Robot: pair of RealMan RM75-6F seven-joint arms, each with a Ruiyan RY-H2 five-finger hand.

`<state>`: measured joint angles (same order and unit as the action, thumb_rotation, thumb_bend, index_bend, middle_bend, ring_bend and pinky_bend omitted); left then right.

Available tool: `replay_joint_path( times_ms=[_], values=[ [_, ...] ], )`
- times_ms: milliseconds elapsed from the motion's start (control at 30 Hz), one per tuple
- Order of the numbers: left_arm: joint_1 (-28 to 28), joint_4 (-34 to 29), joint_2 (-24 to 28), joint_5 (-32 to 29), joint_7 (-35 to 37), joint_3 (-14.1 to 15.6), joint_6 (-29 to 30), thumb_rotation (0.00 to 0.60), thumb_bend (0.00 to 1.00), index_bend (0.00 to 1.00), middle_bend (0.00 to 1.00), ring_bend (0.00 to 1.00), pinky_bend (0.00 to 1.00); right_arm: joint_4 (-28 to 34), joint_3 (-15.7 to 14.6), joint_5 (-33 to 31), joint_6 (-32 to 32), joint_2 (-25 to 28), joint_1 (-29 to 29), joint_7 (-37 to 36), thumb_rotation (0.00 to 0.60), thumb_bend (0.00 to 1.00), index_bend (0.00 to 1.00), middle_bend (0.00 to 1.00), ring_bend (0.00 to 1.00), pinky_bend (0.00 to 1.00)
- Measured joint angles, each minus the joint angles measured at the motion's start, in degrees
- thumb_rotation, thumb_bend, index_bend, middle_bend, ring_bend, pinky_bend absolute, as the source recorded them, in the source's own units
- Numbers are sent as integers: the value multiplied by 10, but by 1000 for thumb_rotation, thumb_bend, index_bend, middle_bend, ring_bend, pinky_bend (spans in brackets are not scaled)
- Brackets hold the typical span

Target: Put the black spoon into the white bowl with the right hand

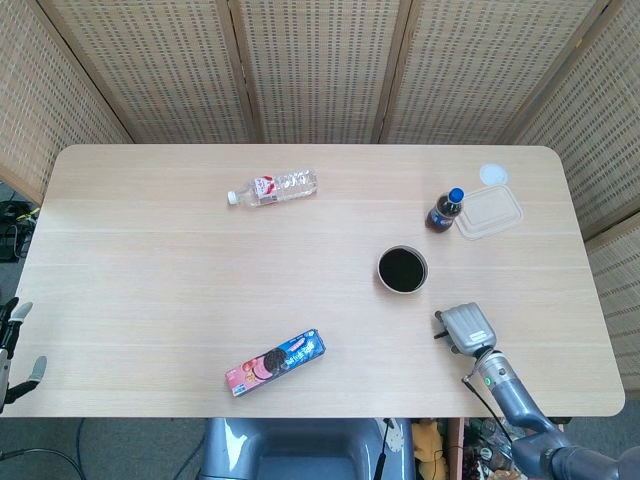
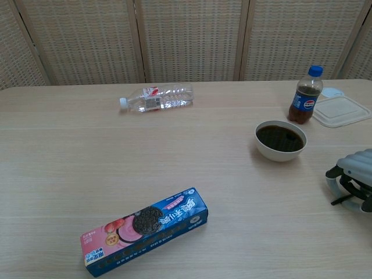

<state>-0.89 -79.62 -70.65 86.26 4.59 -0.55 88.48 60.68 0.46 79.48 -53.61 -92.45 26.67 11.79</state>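
Observation:
The white bowl, dark inside, stands right of the table's middle. The black spoon lies on the table near the front right, only its thin end sticking out leftward. My right hand sits low over the rest of it, fingers curled down around it; the frames do not show whether they grip it. In the head view my left hand hangs off the table's front left corner, fingers apart and holding nothing.
A cola bottle and a lidded clear container stand behind the bowl. A water bottle lies at the back centre. A blue cookie box lies near the front edge.

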Motion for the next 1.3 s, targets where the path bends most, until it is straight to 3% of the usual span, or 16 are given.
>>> replay_joint_path(
  times_ms=[833,1300],
  values=[
    [-2,6,0,-1,8,-1,1,600,404,0,0,0,0,-2,2,-10,9,-9,2,11,600,503,592,846,821,794],
    [-5,9,-1,-2,10,0,2,600,404,0,0,0,0,-7,6,-20,11,-14,-1,5,600,658,635,867,844,821]
  ],
)
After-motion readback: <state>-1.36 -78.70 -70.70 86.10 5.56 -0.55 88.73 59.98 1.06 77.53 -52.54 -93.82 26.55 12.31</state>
